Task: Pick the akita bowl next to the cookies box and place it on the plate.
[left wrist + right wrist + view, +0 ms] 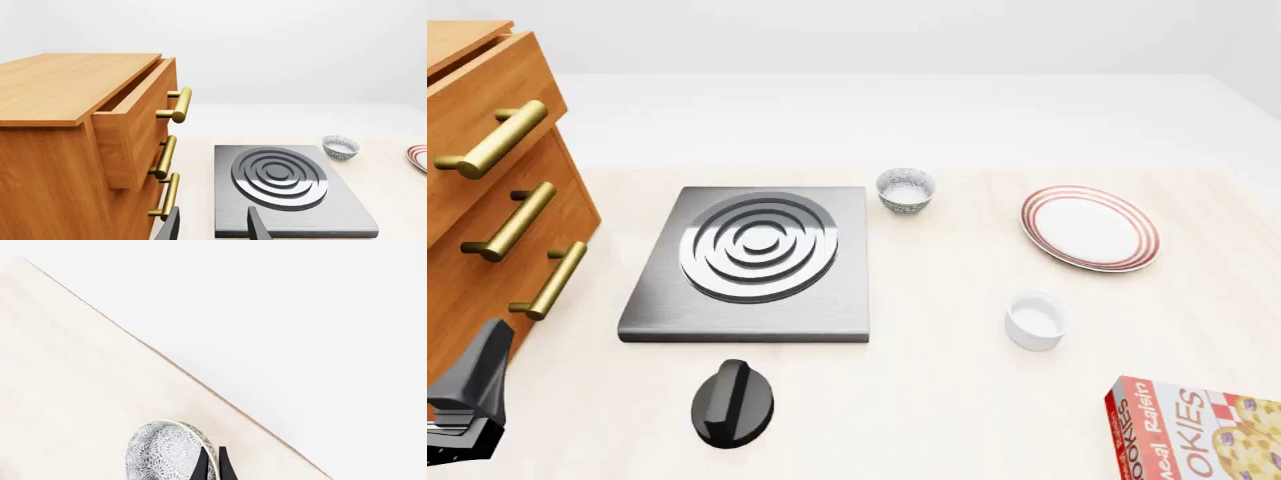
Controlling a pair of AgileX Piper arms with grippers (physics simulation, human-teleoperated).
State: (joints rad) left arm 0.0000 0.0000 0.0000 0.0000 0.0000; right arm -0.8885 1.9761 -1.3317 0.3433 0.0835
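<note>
The wooden drawer cabinet point(487, 190) with brass handles stands left of the brushed-metal hob point(754, 262) on the pale bench point(961, 400). The red cardboard cookies box point(1194, 430) lies right of the hob and nearer; the glossy red-ringed plate point(1090, 228) waits bare, further back. The left pincer point(213, 227) idles wide near the cabinet. The right pincer point(215, 467), out of the front view, faces the speckled akita bowl point(167, 455) but doesn't grip it.

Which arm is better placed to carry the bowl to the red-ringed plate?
Right: its wrist view shows the grey-black speckled akita bowl. The left gripper sits by the wooden drawer cabinet.
</note>
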